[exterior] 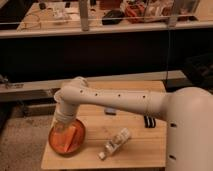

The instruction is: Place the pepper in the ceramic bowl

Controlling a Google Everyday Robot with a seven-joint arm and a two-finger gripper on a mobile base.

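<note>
The ceramic bowl (54,145), wide, shallow and orange, sits at the front left corner of the wooden table (140,150). My gripper (65,131) hangs from the white arm and reaches down over the bowl's back left part. A slim orange-red shape that looks like the pepper (70,136) lies at the gripper's tip, inside the bowl. It is hard to tell apart from the bowl's colour. I cannot tell whether it is held or resting on the bowl.
A white bottle (115,144) lies on its side right of the bowl. A small black object (149,121) lies further right and a small white item (111,111) sits under the arm. The table's left and front edges run close to the bowl. A dark counter stands behind.
</note>
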